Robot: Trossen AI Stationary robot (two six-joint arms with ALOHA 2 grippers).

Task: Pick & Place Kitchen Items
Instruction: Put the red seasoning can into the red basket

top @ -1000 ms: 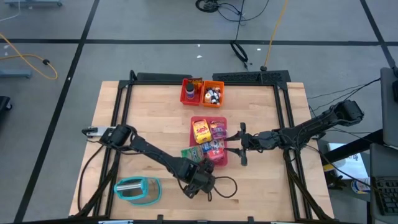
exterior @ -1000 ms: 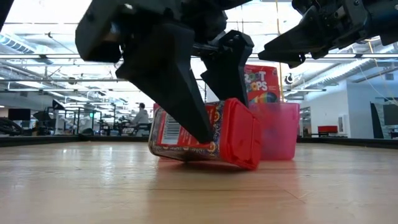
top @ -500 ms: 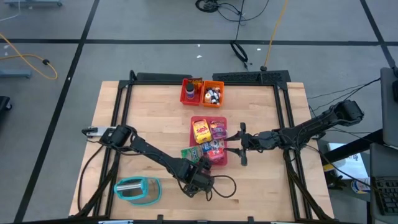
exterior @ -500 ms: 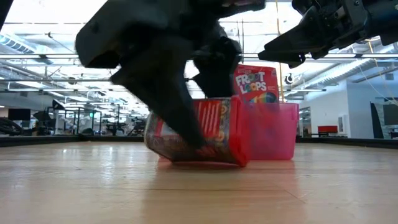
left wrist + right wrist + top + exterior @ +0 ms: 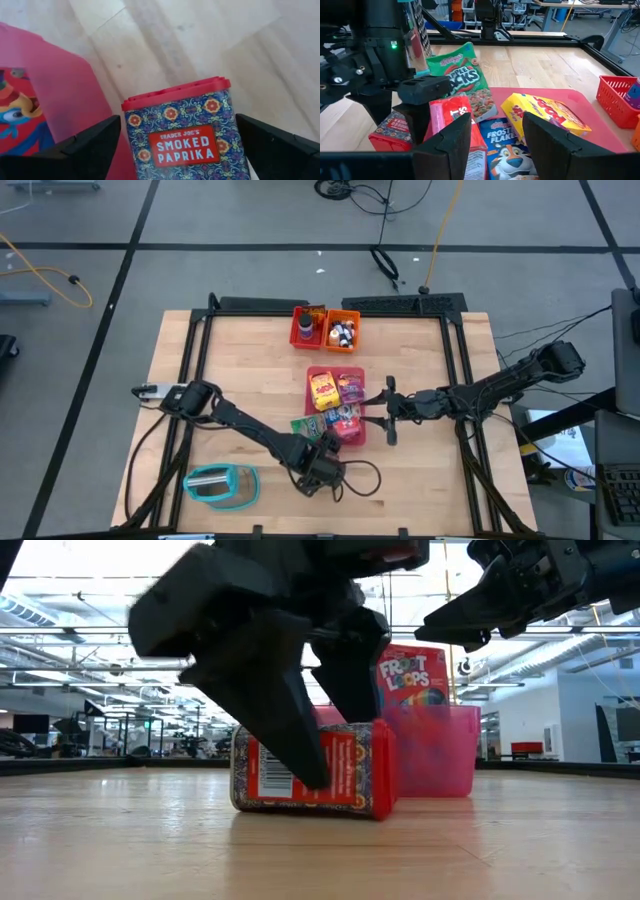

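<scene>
The smoked paprika tin (image 5: 182, 132) lies on its side on the desk (image 5: 230, 370), just beside the near edge of the flat pink tray (image 5: 356, 436) that carries the cereal boxes (image 5: 545, 116). The left tool (image 5: 305, 720) straddles the tin with its fingers (image 5: 90, 145) spread wide, one on each side and clear of its walls, so nothing is gripped. This looks like the end of a set-down: the tin, tilted before, now lies flat and the fingers have opened to let it go. The right tool (image 5: 388, 409) hangs over the tray's right side, part open and empty. Two small bins (image 5: 325, 328) sit at the far edge.
</scene>
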